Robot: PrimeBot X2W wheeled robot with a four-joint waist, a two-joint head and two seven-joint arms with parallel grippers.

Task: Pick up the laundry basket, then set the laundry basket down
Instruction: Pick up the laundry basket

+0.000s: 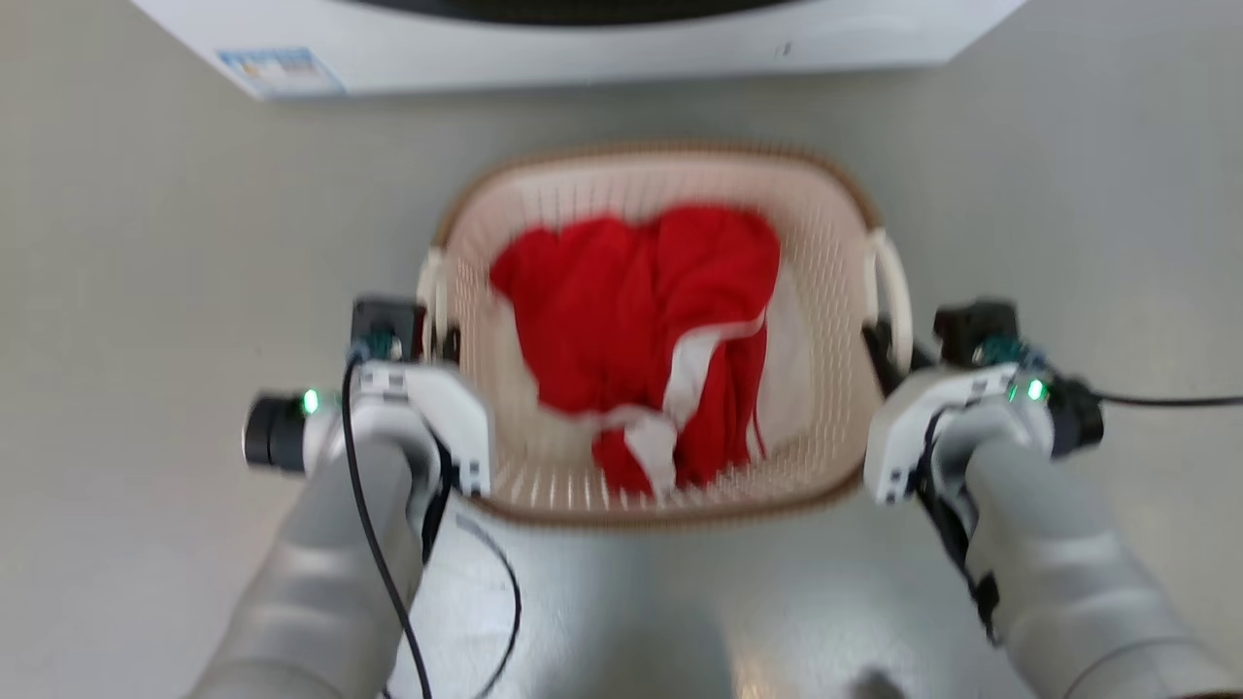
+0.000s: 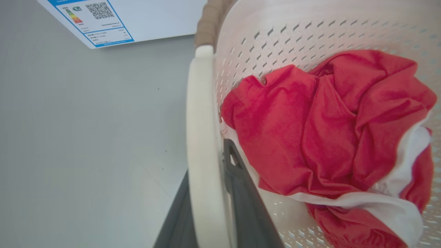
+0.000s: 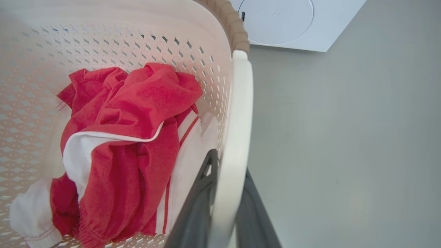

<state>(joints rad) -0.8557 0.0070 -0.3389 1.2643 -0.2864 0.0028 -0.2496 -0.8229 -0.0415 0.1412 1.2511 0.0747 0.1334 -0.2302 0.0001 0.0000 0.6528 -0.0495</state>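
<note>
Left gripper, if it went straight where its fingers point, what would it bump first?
Probably the brown rim where the white handle held in the left gripper joins the laundry basket; the washer lies beyond.

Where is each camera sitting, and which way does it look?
Head view: on the head, looking down at the laundry basket before the washer; the left gripper and right gripper show.
Left wrist view: on the left wrist, looking along its fingers clamping a white handle.
Right wrist view: likewise, at the other handle.
All three share the red cloth in the basket.
</note>
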